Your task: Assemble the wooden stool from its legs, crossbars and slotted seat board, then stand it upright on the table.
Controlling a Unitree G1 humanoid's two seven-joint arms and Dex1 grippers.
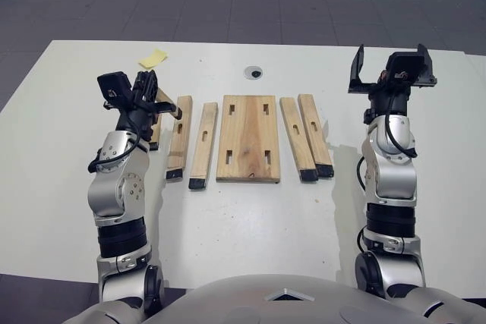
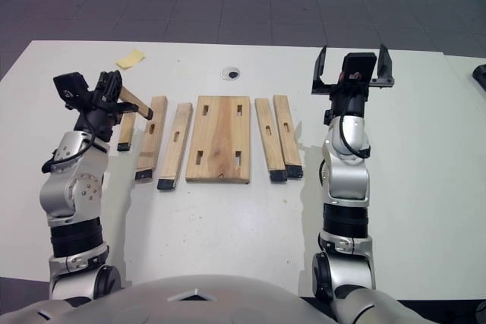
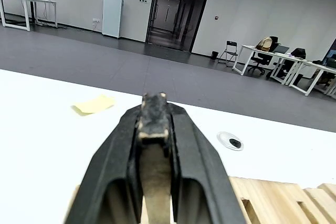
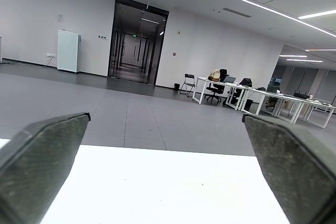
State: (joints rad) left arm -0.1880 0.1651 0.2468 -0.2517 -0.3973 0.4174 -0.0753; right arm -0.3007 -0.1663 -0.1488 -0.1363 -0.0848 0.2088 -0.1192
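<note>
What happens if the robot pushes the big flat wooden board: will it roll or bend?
The seat board lies flat on the table, so it would probably slide, not roll. It looks like solid wood, so likely stiff, not floppy.

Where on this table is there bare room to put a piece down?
Widest: the table strip between the near edge of the seat board and the robot, flanked by both arms. Also bare: the far strip between sticky note and cable grommet. Crowded: the slat row beside the board, especially near the left claw, shut on a wooden piece.
</note>
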